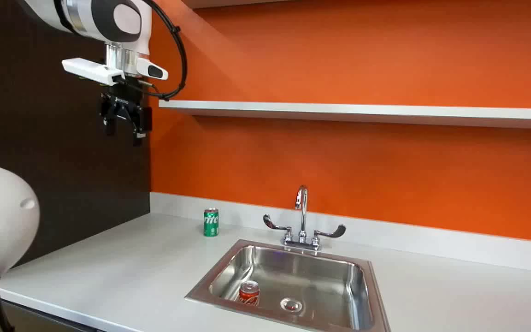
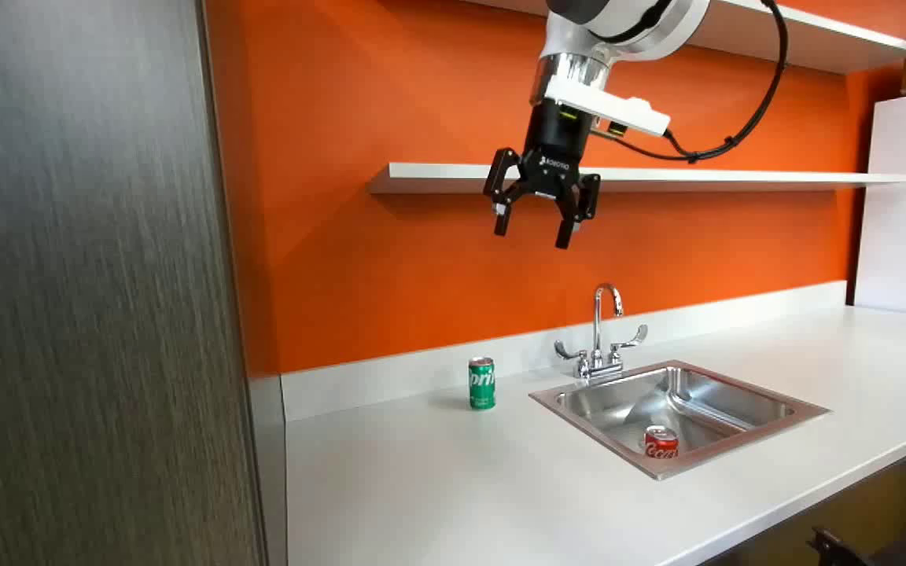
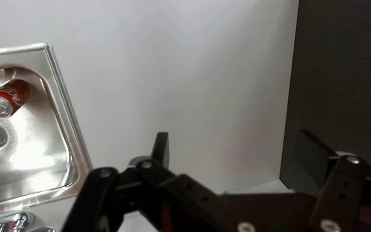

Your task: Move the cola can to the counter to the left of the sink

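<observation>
The red cola can (image 1: 249, 293) stands inside the sink (image 1: 321, 269), near the drain; the sink wall hides its lower part in both exterior views, where it also shows here (image 2: 661, 442). In the wrist view the can (image 3: 7, 96) is at the left edge, silvery top toward the camera, within the sink (image 3: 61, 106). My gripper (image 1: 124, 136) is open and empty, pointing down high above the counter (image 1: 109, 272), far from the can. Its spread fingers also show in an exterior view (image 2: 532, 236) and in the wrist view (image 3: 233, 141), with bare counter beneath.
A green can (image 1: 211, 222) stands on the counter near the backsplash, left of the faucet (image 1: 303, 216). A white wall shelf (image 2: 657, 179) runs behind the gripper. A dark panel (image 3: 343, 64) bounds the counter, close to one finger in the wrist view.
</observation>
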